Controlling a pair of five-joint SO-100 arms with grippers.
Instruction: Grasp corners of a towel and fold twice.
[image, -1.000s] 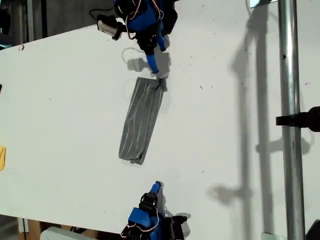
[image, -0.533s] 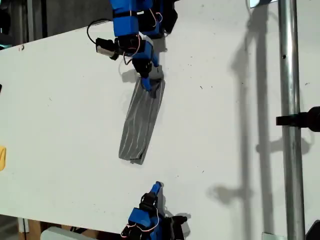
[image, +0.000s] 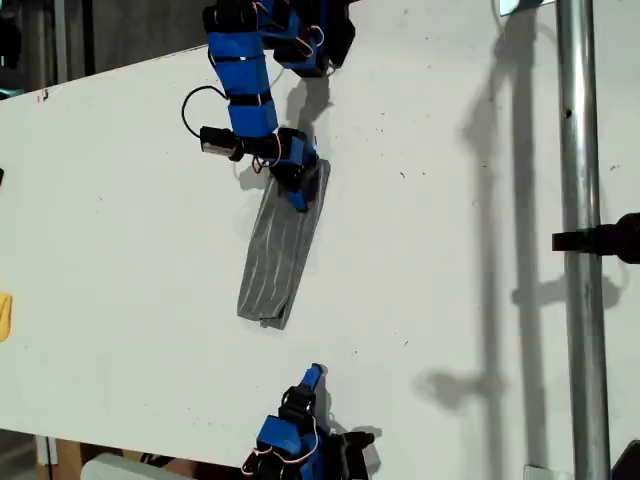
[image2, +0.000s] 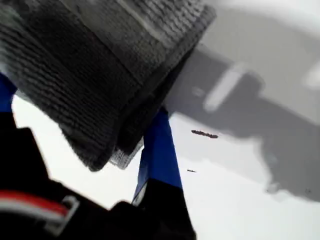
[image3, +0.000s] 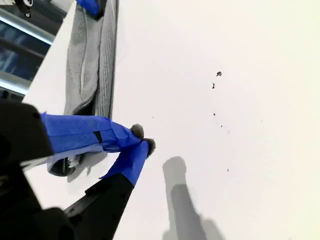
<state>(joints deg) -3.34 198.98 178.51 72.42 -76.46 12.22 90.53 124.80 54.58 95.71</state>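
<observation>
The towel (image: 280, 262) lies on the white table (image: 450, 250) as a narrow grey striped strip, running from the upper arm toward the lower arm in the exterior view. My first gripper (image: 298, 194) is open over its far end. In the first wrist view the grey cloth (image2: 100, 65) lies below the open blue fingers (image2: 159, 150). The near-end corners (image: 264, 320) lie flat. My second gripper (image: 315, 372) rests shut and empty just short of the near end. Its wrist view shows its tips (image3: 142, 141) together, with the towel (image3: 92, 55) beyond.
A metal pole (image: 580, 240) with a black clamp (image: 610, 238) stands at the exterior view's right. A yellow object (image: 4, 315) shows at that view's left edge. The table's far edge runs behind the first arm's base (image: 300, 30).
My first arm has reached out over the strip toward the second arm. The second arm has not moved.
</observation>
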